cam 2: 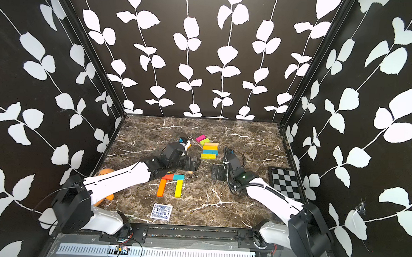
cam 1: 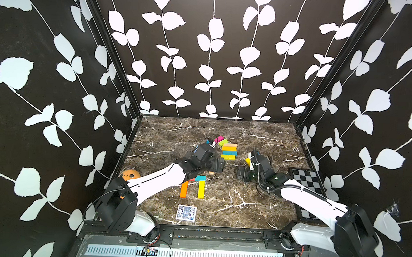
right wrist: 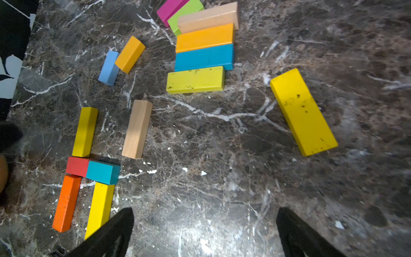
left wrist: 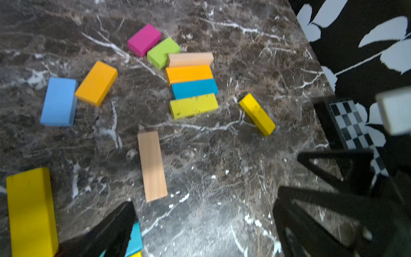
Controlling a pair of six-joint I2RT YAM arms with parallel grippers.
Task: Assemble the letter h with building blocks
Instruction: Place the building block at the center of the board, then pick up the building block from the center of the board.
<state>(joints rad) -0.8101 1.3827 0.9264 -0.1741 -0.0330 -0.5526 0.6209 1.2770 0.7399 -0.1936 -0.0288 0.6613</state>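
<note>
Both the left gripper (left wrist: 205,200) and the right gripper (right wrist: 204,211) are standing spread wide, carrying nothing, over the brown marbled counter (right wrist: 222,178). Likely hazard: the left gripper's finger (left wrist: 115,224) is well above the level of the teal rectangular wooden block (left wrist: 136,235), so a careless descent could be knocking the letter askew. The h is lying toward the counter's front: olive-yellow block (right wrist: 85,131), red block (right wrist: 76,165) and orange block (right wrist: 66,202) are forming the stem, teal the bridge, a bright yellow block (right wrist: 101,204) the leg. Spare blocks (cam 1: 229,150) are lying farther back.

Orange object (cam 1: 130,174) half hidden behind left arm (cam 1: 155,179); checkerboard (cam 1: 304,177) partly covered by right arm (cam 1: 311,198); pink block (right wrist: 170,10) cut by edge.
</note>
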